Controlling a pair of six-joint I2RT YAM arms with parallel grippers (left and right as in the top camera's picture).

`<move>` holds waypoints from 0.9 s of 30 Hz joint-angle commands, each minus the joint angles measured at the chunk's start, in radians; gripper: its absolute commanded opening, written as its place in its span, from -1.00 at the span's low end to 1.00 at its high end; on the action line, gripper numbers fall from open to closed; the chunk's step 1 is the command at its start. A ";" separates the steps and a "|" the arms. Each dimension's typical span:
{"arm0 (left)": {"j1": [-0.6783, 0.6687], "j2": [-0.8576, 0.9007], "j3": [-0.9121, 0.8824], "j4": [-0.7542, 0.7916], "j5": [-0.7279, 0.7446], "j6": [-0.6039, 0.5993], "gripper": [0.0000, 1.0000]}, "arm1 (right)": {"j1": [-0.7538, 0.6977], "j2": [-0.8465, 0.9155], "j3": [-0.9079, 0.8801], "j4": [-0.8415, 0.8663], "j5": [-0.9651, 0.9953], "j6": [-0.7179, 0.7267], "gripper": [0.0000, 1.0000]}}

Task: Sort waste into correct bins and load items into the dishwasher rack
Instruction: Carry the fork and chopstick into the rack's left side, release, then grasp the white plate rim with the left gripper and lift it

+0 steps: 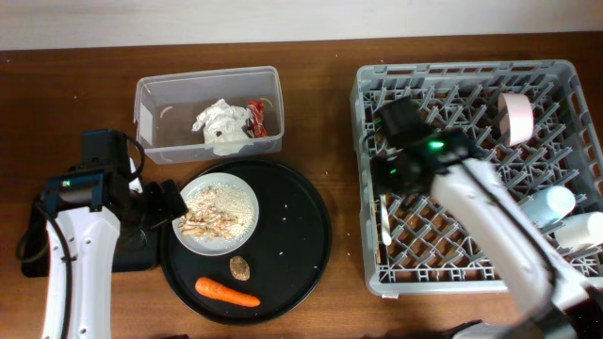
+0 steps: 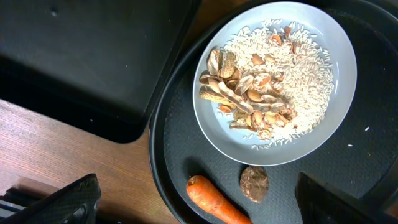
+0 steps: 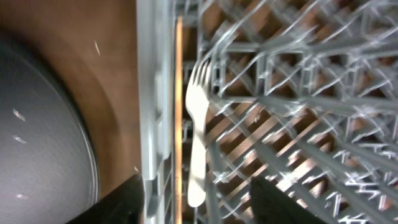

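Note:
On the round white plate (image 1: pixel 247 200) lie beige food scraps (image 1: pixel 209 222) and rice. An orange carrot (image 1: pixel 226 293) and a small brown lump (image 1: pixel 239 268) lie beside it. My left gripper (image 1: pixel 166 203) hovers open at the plate's left edge; in the left wrist view the carrot (image 2: pixel 214 202) shows between the open fingertips but lies farther off. The right gripper (image 1: pixel 388 184) stands open over the dishwasher rack (image 1: pixel 471 80). A white fork (image 3: pixel 196 124) lies loose in the rack's left side, its handle between the open fingers. The clear tub (image 1: pixel 160 94) holds a napkin (image 1: pixel 219 124) and a red wrapper (image 1: pixel 257 115).
The plate, carrot and lump sit on a large round black tray (image 1: pixel 301 235). A flat black tray (image 1: pixel 132 256) lies under my left arm. In the rack stand a pinkish bowl (image 1: pixel 515 118), a light blue cup (image 1: pixel 551 202) and a white cup (image 1: pixel 579 231).

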 commanded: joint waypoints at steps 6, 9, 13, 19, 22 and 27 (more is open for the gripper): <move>-0.098 -0.002 0.001 0.043 0.036 0.051 0.99 | -0.432 -0.142 0.040 -0.128 -0.217 -0.220 0.59; -0.241 0.007 0.001 0.122 0.053 0.051 0.98 | -0.473 -0.143 0.040 -0.135 -0.223 -0.219 0.59; -0.449 0.084 0.001 0.237 0.052 0.050 0.95 | -0.471 -0.143 0.040 -0.135 -0.222 -0.219 0.59; -0.606 0.307 0.001 0.246 0.079 0.050 0.95 | -0.471 -0.143 0.040 -0.135 -0.222 -0.219 0.59; -0.633 0.381 0.001 0.253 0.090 0.051 0.96 | -0.471 -0.142 0.040 -0.135 -0.222 -0.219 0.59; -0.655 0.414 -0.001 0.303 0.113 0.063 0.95 | -0.471 -0.142 0.038 -0.135 -0.222 -0.219 0.59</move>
